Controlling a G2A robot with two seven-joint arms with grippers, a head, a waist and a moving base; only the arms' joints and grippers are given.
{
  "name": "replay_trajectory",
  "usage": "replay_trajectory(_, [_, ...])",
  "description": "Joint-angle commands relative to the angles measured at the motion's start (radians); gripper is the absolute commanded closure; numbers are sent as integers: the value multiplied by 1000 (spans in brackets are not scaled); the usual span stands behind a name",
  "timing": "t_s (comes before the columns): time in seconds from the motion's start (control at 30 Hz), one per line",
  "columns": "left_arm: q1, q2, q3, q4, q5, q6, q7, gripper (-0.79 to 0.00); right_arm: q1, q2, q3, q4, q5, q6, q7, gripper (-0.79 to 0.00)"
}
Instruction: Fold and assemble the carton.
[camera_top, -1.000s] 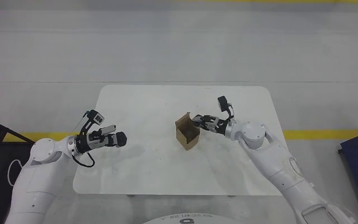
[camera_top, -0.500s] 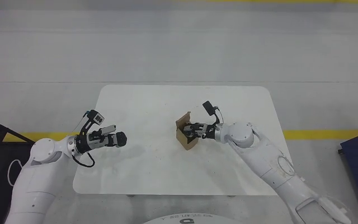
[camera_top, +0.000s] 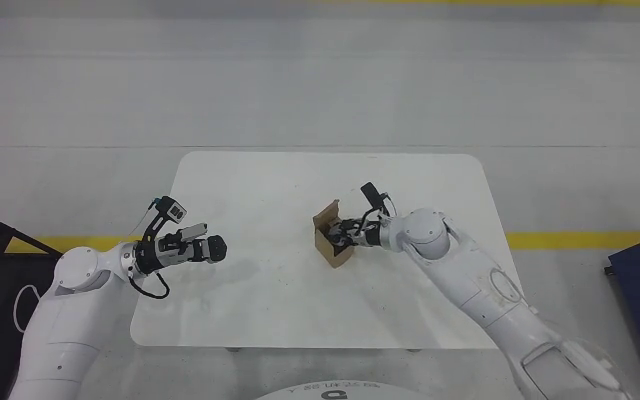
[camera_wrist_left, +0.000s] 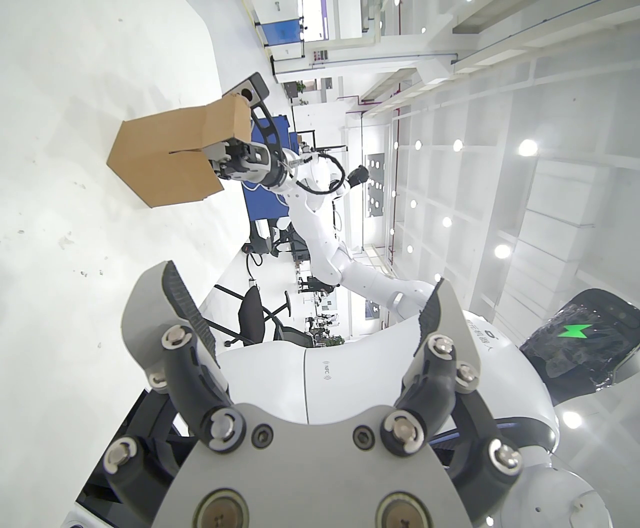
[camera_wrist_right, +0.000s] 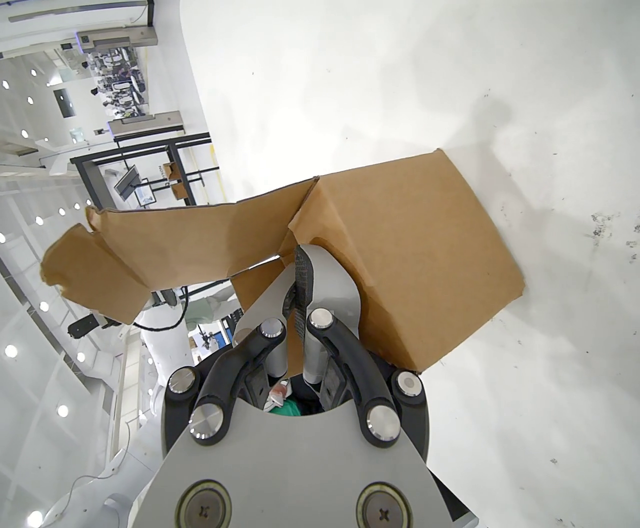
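A small brown carton (camera_top: 330, 243) stands near the middle of the white table (camera_top: 260, 190), its top open and one flap (camera_wrist_right: 165, 235) sticking up. My right gripper (camera_top: 347, 237) is at the carton's open top, shut and empty with its fingertips inside. From the left wrist view, the carton (camera_wrist_left: 160, 160) shows with the right gripper (camera_wrist_left: 225, 162) at its top edge. My left gripper (camera_top: 215, 248) hovers over the table's left part, well away from the carton, open (camera_wrist_left: 300, 290) and holding nothing.
The table's right edge (camera_top: 495, 230) lies beyond the right arm. A yellow floor line (camera_top: 570, 240) runs past both sides of the table. Bare tabletop spreads between the left gripper and the carton.
My right gripper moved left from beside the carton onto its open top, staying shut; the carton shifted slightly. The left arm stayed still.
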Motion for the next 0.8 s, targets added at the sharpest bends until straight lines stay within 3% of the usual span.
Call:
replay_trajectory(0.0, [0, 0, 0, 0, 0, 0, 0, -785, 3, -3, -6, -2, -9, 24, -15, 0])
replay_trajectory(0.13, [0, 0, 0, 0, 0, 0, 0, -785, 5, -7, -15, -8, -21, 38, -29, 0])
replay_trajectory(0.33, [0, 0, 0, 0, 0, 0, 0, -785, -35, -1, 22, -47, -25, 18, -86, -179])
replay_trajectory(0.4, [0, 0, 0, 0, 0, 0, 0, -785, -58, 4, 42, -72, -28, 6, -106, -197])
replay_trajectory(0.77, [0, 0, 0, 0, 0, 0, 0, -785, -207, 33, 160, -204, -24, -124, -147, -206])
